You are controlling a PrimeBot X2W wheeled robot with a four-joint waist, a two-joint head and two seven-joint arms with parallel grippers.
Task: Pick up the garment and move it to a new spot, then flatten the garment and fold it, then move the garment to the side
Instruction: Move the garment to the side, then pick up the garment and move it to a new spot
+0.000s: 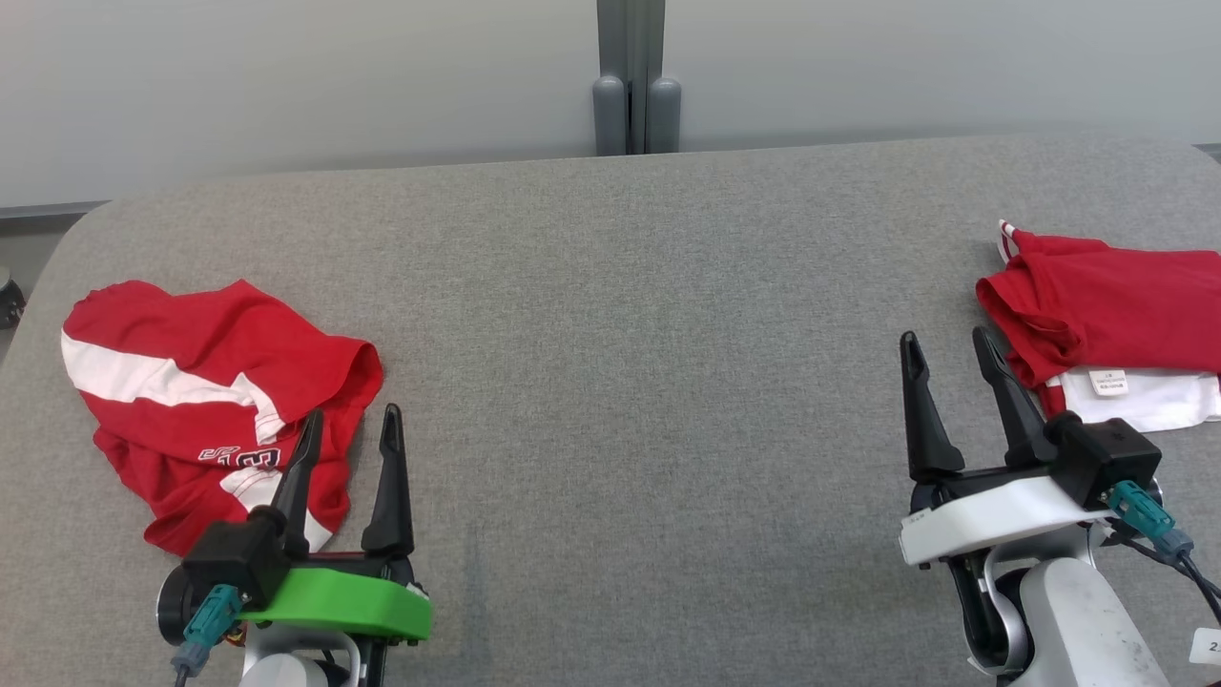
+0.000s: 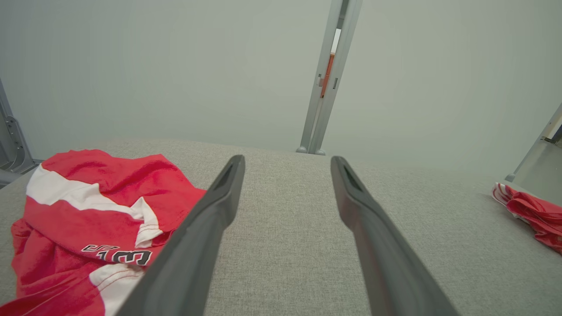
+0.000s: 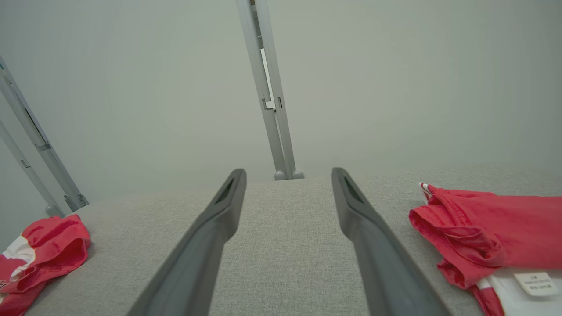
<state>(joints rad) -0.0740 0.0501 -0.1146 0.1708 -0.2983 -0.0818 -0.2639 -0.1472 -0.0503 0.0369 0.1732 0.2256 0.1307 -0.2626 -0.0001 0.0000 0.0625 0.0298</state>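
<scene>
Grey cloth-covered surface (image 1: pixel 610 315) takes up most of the head view, w/ a wide bare stretch in the middle. That's prob. the spot meant for spreading and folding.

Crumpled garment (image 1: pixel 191 382), red w/ white stripes and dark lettering, lies bunched at the surface's left side, well back from the front edge. It's not flat and not folded, so I judge it's the one to pick up, and step one hasn't begun.

Folded garment (image 1: pixel 1116 305), also red and white, sits at the far right in a tidy stack, partly cut off by the frame. It looks parked there to keep the centre free.

Left pincer (image 1: pixel 352 415) hovers by the crumpled garment's right edge, jaws wide apart, nothing held. In the head view one finger overlaps the cloth; can't tell if it touches. It's the nearer arm, so the likely one to grab.

Right pincer (image 1: pixel 944 336) is equally wide open and empty, just left of the folded garment and apart from it.

Post (image 1: pixel 636 76) stands behind the surface, mid-back.

Small white label (image 1: pixel 1107 383) faces up on the folded stack's white layer.
</scene>
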